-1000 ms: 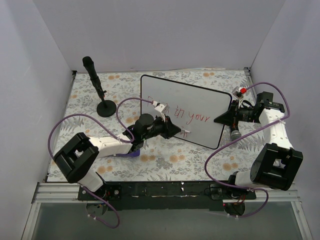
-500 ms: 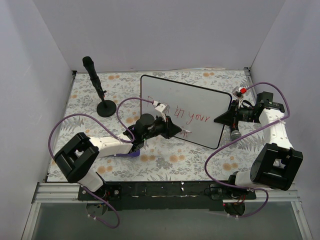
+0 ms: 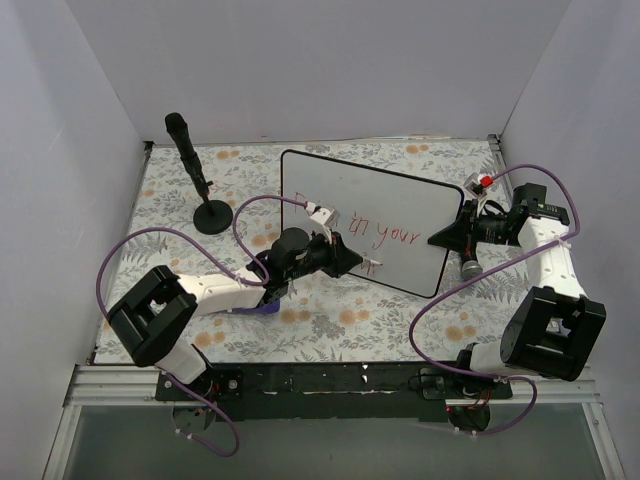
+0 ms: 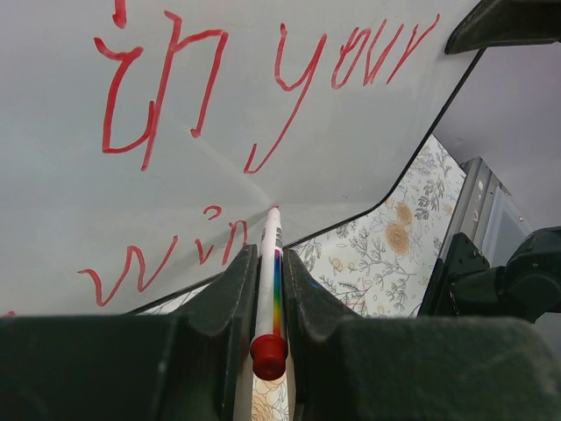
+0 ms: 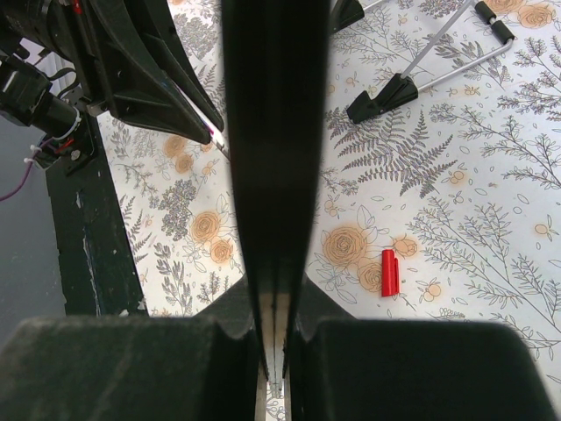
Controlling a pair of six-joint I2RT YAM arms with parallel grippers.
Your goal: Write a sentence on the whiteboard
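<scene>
The whiteboard [image 3: 360, 195] stands tilted at the middle of the table. The sentence [image 3: 392, 237] is red lettering on it. In the left wrist view the board [image 4: 368, 149] shows the sentence [image 4: 298, 79] as "in your" above and "win" below. My left gripper [image 3: 352, 262] is shut on a white red-capped marker [image 4: 268, 298], whose tip touches the board just right of "win". It also shows in the left wrist view [image 4: 265, 261]. My right gripper [image 3: 443, 238] is shut on the board's right edge [image 5: 273, 132]; it also shows in the right wrist view [image 5: 275, 351].
A black microphone on a round stand [image 3: 196, 178] stands at the back left. A loose red marker cap [image 5: 389, 272] lies on the floral tablecloth behind the board. The board's black feet and wire legs [image 5: 396, 89] rest nearby. Grey walls enclose three sides.
My left gripper with the marker has edged slightly to the right along the lower line. The right arm and the board have not moved.
</scene>
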